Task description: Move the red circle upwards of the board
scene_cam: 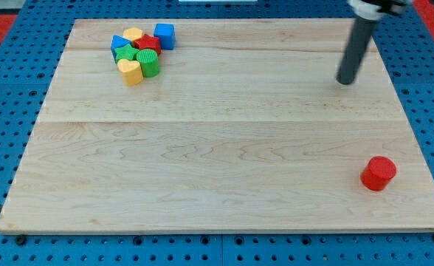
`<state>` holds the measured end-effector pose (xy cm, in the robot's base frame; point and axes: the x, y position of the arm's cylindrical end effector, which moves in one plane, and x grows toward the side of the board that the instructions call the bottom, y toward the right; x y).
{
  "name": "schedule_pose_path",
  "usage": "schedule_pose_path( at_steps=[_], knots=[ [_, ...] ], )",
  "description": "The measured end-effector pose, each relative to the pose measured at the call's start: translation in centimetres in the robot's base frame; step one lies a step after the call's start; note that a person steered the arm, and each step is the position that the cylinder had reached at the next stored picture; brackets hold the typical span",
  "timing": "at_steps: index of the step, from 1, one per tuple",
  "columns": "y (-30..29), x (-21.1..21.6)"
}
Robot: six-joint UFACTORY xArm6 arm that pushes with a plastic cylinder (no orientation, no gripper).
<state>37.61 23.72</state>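
The rod comes down from the view's top right, and my tip (345,81) rests on bare wood near the board's upper right; there is no claw on it to open or clench, only the blunt end, and it touches nothing. The red circle (379,174) stands alone well below the tip and a little toward the view's right, close to the board's lower right corner. To send it upward the tip would have to get underneath it, so from here I judge the push is not yet set up: the tip is on the wrong side.

Far off to the tip's left, slightly higher, a tight cluster sits near the upper left corner: a blue cube (164,35), a yellow heart (131,72), a green cylinder (149,63), and other yellow, red, green and blue pieces whose shapes I cannot quite make out. They are well clear of any upward path.

The wooden board (202,162) is pale, planked and flat, lying on a blue perforated table (3,81)
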Motion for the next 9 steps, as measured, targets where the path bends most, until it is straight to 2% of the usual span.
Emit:
schedule_pose_path(
  at_steps=[1, 2, 3, 4, 5, 6, 7, 8, 9],
  knots=[
    [2.3, 6.9],
    [1.6, 14.0],
    [0.7, 19.0],
    [-2.8, 18.7],
    [-2.6, 22.8],
    [-3.5, 22.9],
    [-7.2, 22.2],
    [-9.1, 19.3],
    [-8.3, 16.0]
  ],
)
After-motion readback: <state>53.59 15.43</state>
